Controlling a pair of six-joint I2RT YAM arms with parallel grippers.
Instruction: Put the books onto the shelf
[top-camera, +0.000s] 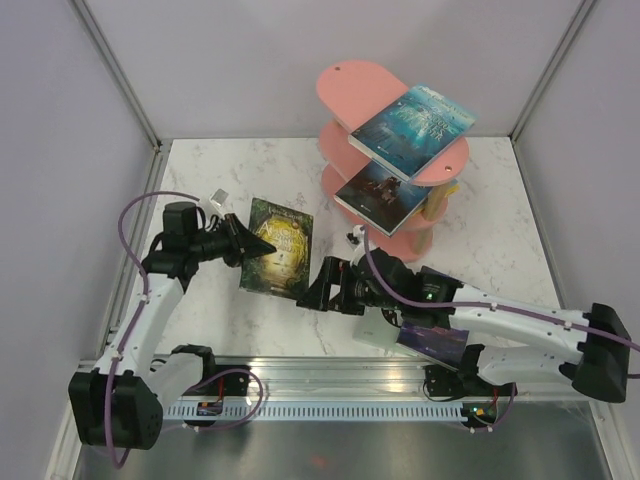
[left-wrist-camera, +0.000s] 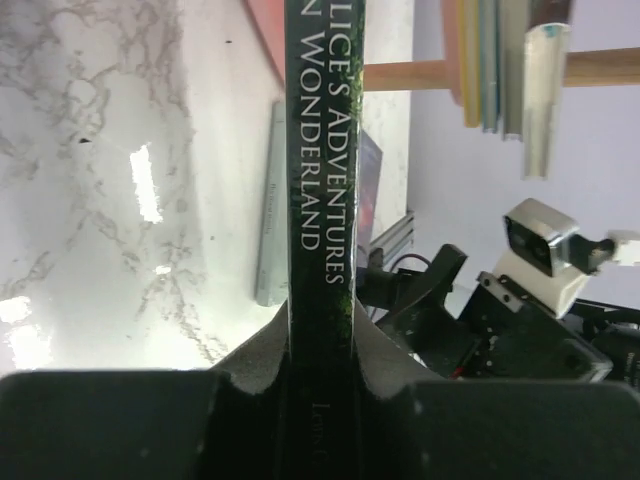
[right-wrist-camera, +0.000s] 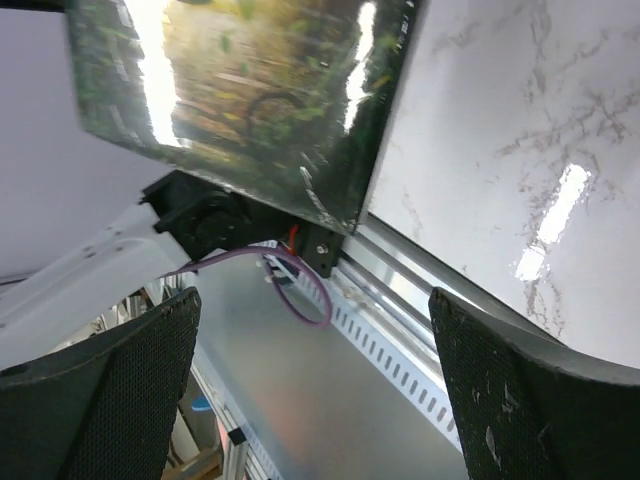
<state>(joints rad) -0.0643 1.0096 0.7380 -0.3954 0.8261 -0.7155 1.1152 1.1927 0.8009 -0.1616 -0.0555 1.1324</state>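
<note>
Light is bright and even, from above; shadows in the top view are soft. The marble table (left-wrist-camera: 100, 110) has white glare spots, at 9 o'clock in the left wrist view and at 3 o'clock in the right. There the glossy green book (right-wrist-camera: 250, 100) shows bright streaks at 12 o'clock. The left wrist view is dark and unsharp at 6 o'clock.

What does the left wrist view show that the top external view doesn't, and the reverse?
Only left wrist: the green book's spine title, edge-on in the left gripper. Only top external: its cover art, plus the covers of the teal book and dark book on the pink shelf. Both: that grip, and the shelf beyond.
</note>
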